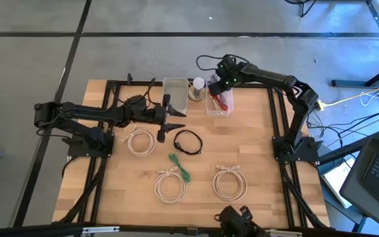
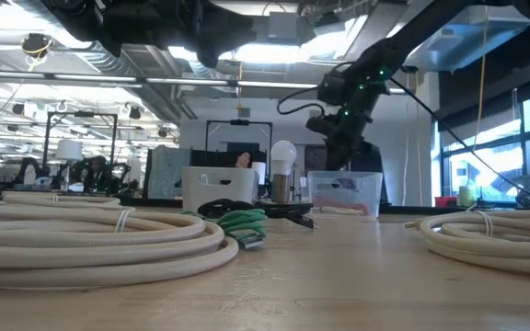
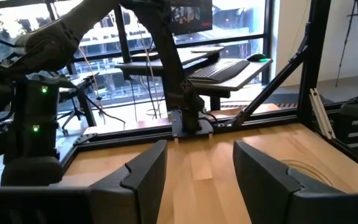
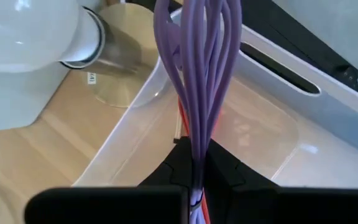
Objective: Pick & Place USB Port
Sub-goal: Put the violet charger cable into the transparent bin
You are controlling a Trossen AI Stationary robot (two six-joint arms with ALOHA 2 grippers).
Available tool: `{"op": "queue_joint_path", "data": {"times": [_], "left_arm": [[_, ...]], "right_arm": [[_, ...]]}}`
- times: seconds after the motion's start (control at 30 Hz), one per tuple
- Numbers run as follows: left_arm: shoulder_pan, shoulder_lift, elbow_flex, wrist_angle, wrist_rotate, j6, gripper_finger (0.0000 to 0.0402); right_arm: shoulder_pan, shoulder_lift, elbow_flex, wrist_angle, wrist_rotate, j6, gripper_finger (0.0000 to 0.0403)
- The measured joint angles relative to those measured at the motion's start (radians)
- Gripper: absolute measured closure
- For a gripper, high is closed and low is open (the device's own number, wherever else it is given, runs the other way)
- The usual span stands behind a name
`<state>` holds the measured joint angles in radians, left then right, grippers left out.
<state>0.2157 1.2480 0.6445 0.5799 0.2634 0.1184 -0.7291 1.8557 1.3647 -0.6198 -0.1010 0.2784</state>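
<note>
One purple cable (image 4: 197, 74), looped into a bundle, hanging pinched between the fingers of the right gripper (image 4: 194, 165), jaws pressed tight on the strands. Dangling straight over the clear bin (image 4: 253, 134) at the table's far edge; a red cable (image 1: 221, 101) lying inside that bin below the purple loops. Not touching the bin floor as far as can be told. Right gripper (image 1: 220, 84) hovering above the bin, arm reaching in from the right side of the table.

Sitting just beside that bin: a white light bulb (image 1: 198, 84) on a metal cup (image 1: 197, 94), then a second clear bin (image 1: 174, 93) farther left.

Left gripper (image 1: 167, 118) hanging over the middle of the wooden table (image 1: 255, 151), near the second bin, fingers (image 3: 145, 171) partly open with nothing between them.

Lying on the table nearer the front: a black cable coil (image 1: 188, 142), a green cable (image 1: 180, 166), and three cream cable coils, one (image 1: 141, 142) beside the left gripper, two (image 1: 170, 185) (image 1: 229, 182) toward the near edge, well apart from the bins.
</note>
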Motion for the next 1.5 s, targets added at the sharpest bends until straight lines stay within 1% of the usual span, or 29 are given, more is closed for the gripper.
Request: {"op": "queue_joint_path", "data": {"times": [0.33,0.57,1.0,1.27,1.3,1.37,1.5], "left_arm": [[0.000,0.000,0.000,-0.007,0.000,0.000,0.0228],[0.000,0.000,0.000,-0.006,0.000,0.000,0.0227],[0.000,0.000,0.000,-0.006,0.000,0.016,0.0231],[0.000,0.000,0.000,-0.006,0.000,0.026,0.0229],[0.000,0.000,0.000,-0.007,0.000,0.026,0.0228],[0.000,0.000,0.000,-0.007,0.000,0.026,0.0229],[0.000,0.000,0.000,-0.007,0.000,0.026,0.0232]], "right_arm": [[0.000,0.000,0.000,-0.063,0.001,0.003,0.0386],[0.000,0.005,0.000,-0.065,0.012,0.005,0.0386],[0.000,0.116,0.000,-0.060,0.015,0.005,0.0386],[0.000,0.130,0.000,-0.055,0.019,0.003,0.0386],[0.000,0.130,0.000,-0.055,0.019,0.003,0.0383],[0.000,0.130,0.000,-0.055,0.019,0.003,0.0364],[0.000,0.130,0.000,-0.049,0.027,0.002,0.0299]]}}
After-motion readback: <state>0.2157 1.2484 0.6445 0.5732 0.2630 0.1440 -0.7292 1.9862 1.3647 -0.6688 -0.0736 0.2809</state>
